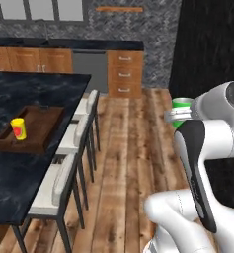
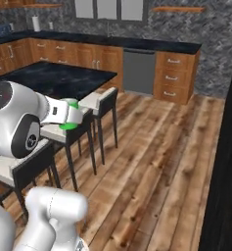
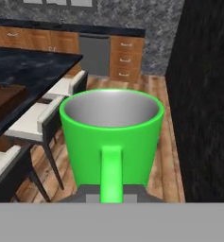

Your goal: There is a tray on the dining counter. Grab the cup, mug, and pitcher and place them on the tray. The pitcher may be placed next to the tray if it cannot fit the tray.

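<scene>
White-seated stools (image 1: pixel 69 163) line the near edge of the dining counter (image 1: pixel 34 89), between the arm and the tray (image 1: pixel 32 129). Wood-fronted cabinets (image 1: pixel 124 74) stand along the far wall. The yellow cup (image 1: pixel 19 129) stands upright in the tray. The bright green mug (image 3: pixel 111 139), upright, grey inside, handle toward the camera, hangs above the plank floor, the gripper (image 3: pixel 111 194) clamped on its handle.

A bright green mug (image 3: pixel 111 137) with a loop handle and grey inside is upright above the wooden floor. A small yellow tumbler (image 1: pixel 19 128) stands upright in a dark brown wooden tray (image 1: pixel 39 129) on the black marble dining counter (image 1: pixel 19 168).
</scene>
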